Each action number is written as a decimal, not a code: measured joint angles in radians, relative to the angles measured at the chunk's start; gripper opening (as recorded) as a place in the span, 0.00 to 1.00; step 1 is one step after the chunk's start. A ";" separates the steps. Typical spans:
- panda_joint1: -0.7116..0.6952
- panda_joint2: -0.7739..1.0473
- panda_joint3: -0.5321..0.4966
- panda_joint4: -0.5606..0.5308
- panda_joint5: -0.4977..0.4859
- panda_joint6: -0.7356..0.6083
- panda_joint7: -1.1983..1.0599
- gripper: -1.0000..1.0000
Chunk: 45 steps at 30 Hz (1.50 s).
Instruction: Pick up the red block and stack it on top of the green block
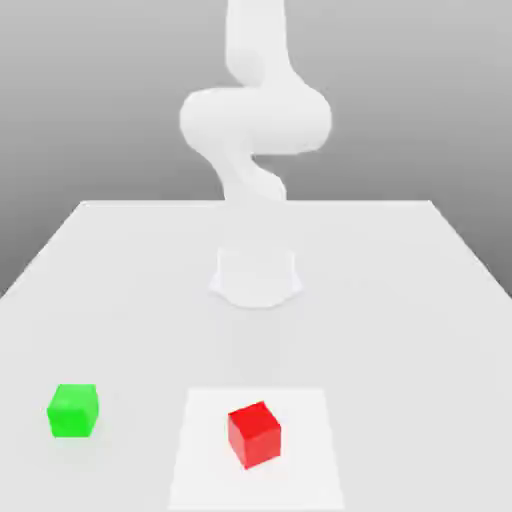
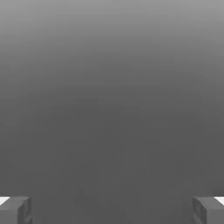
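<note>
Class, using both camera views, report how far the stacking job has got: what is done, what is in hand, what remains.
Done: nothing yet. The red block sits on the table, apart from the green block toward the exterior view's left. In hand: nothing; the gripper is open and empty between its fingers. Left: reach, grasp, lift, stack.

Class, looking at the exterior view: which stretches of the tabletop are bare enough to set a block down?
Bare: the table between the green block and red block, and everything to the exterior view's right of the red block. Most crowded: around the arm's base.
</note>
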<state>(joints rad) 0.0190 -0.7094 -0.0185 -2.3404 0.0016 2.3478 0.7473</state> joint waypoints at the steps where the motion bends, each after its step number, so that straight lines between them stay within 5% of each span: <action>1: 0.008 0.040 -0.008 -0.018 0.001 0.021 -0.023 0.50; 20: 0.091 0.732 -0.091 -0.324 0.024 0.384 -0.435 0.50; 26: 0.064 0.949 -0.054 -0.321 0.068 0.552 -0.496 0.50; 27: 0.055 0.982 -0.044 -0.316 0.076 0.581 -0.502 0.00; 34: 0.051 0.989 -0.040 -0.315 0.075 0.586 -0.501 0.00; 45: -0.044 0.767 -0.133 -0.329 0.022 0.377 -0.328 0.00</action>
<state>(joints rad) -0.0251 0.0572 -0.1516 -2.6693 0.0240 2.7250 0.4197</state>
